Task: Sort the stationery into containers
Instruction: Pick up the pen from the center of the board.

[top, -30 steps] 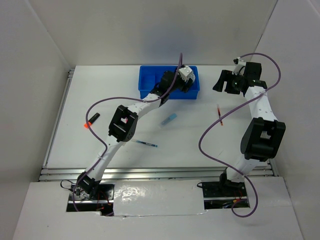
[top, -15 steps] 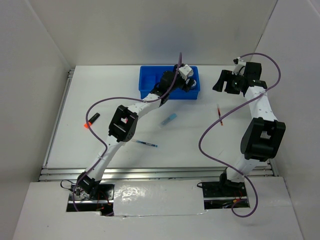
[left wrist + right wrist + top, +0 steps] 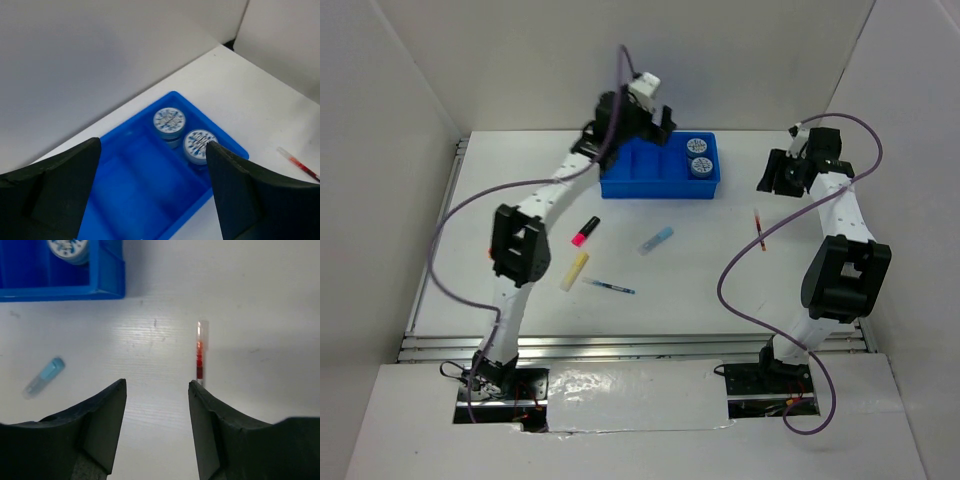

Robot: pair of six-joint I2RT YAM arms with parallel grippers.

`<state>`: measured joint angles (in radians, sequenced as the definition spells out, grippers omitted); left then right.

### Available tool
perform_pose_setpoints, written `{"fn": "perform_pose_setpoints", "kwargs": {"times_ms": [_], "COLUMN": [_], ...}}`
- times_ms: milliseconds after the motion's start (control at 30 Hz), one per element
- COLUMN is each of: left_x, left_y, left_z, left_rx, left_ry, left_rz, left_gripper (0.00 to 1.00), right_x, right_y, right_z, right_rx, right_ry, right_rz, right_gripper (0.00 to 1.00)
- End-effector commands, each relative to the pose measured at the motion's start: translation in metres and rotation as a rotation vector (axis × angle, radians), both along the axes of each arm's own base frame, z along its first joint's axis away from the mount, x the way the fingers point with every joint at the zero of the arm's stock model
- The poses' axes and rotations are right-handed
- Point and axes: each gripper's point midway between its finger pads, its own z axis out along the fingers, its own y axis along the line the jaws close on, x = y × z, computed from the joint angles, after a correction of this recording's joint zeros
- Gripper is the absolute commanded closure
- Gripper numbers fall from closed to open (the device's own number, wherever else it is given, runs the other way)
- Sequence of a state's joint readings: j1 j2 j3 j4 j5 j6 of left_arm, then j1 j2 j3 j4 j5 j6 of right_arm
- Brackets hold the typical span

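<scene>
Left gripper (image 3: 152, 147) was hovering over the far-left part of the blue tray (image 3: 650, 188), fingers spread wide, nothing between them. Right gripper (image 3: 157, 385) hung above the table right of the tray, fingers likewise apart and empty.

Tray sat at the far centre of the table (image 3: 700, 290). Its rightmost compartment held both patterned rolls lying flat: far roll (image 3: 694, 146) and near roll (image 3: 700, 166), just beside one another. The other compartments visible from the left wrist view showed only bare blue floor.

Loose on the table, all outside the tray:
- pink marker (image 3: 585, 231), near and left of the tray
- pale yellow marker (image 3: 574, 271), just near of the pink one
- light blue marker (image 3: 656, 240), near the tray's front wall, centre
- thin blue pen (image 3: 608, 287), between the yellow marker and the blue marker, nearer still
- red pen (image 3: 199, 355), right of the tray, below the right gripper, roughly in line with its right finger.
</scene>
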<state>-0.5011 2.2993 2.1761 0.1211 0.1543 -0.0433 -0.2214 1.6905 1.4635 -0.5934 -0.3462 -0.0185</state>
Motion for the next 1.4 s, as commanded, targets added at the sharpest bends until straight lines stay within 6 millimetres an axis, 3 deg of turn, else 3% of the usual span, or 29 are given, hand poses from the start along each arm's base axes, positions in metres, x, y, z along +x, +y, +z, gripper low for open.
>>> {"fn": "perform_pose_setpoints", "kwargs": {"times_ms": [0,33,67,100,167,200,367,467,533,700,1000,1167,1300,1333,1367], "left_x": [-0.018,-0.024,-0.038,-0.04,-0.059,-0.065,-0.119,-0.15,-0.167,-0.188,-0.188,-0.185,-0.182,-0.181,-0.181], "left_y": [0.122,0.14,0.162,0.192,0.224,0.248,0.31,0.331,0.334,0.352,0.354,0.354,0.358,0.358,0.359], "left_z": [0.068,0.054,0.058,0.051,0.046,0.032,-0.001,-0.01,-0.019,-0.03,-0.034,-0.034,-0.035,-0.036,-0.037], "left_rx": [-0.113,-0.112,-0.121,-0.124,-0.102,-0.077,-0.04,-0.059,-0.05,-0.06,-0.117,-0.131,-0.16,-0.162,-0.165], "left_ry": [0.166,0.235,0.294,0.333,0.379,0.428,0.499,0.491,0.512,0.518,0.521,0.515,0.514,0.516,0.519], "left_rz": [0.123,0.14,0.163,0.207,0.268,0.331,0.493,0.51,0.494,0.494,0.449,0.449,0.466,0.465,0.468], "left_gripper": [0.01,0.01,0.01,0.01,0.01,0.01,0.01,0.01,0.01,0.01,0.02,0.03,0.04,0.04,0.04], "right_x": [-0.023,-0.024,-0.024,-0.023,-0.019,-0.018,-0.015,-0.015,-0.015,-0.018,-0.021,-0.022,-0.027,-0.029,-0.031], "right_y": [-0.01,-0.009,-0.008,-0.003,-0.005,-0.001,-0.002,-0.006,-0.007,-0.013,-0.021,-0.019,-0.012,-0.009,-0.008], "right_z": [-0.014,-0.022,-0.034,-0.041,-0.057,-0.063,-0.099,-0.112,-0.12,-0.134,-0.154,-0.155,-0.156,-0.157,-0.158], "right_rx": [-0.09,-0.096,-0.098,-0.105,-0.12,-0.129,-0.176,-0.203,-0.222,-0.261,-0.298,-0.286,-0.287,-0.287,-0.287], "right_ry": [0.102,0.127,0.165,0.182,0.222,0.233,0.337,0.374,0.391,0.427,0.471,0.465,0.468,0.477,0.484], "right_rz": [-0.041,-0.038,-0.033,-0.023,-0.037,-0.031,-0.05,-0.068,-0.073,-0.084,-0.086,-0.081,-0.061,-0.049,-0.043], "right_gripper": [0.41,0.42,0.45,0.46,0.47,0.48,0.5,0.51,0.51,0.53,0.62,0.68,0.77,0.82,0.94]}}
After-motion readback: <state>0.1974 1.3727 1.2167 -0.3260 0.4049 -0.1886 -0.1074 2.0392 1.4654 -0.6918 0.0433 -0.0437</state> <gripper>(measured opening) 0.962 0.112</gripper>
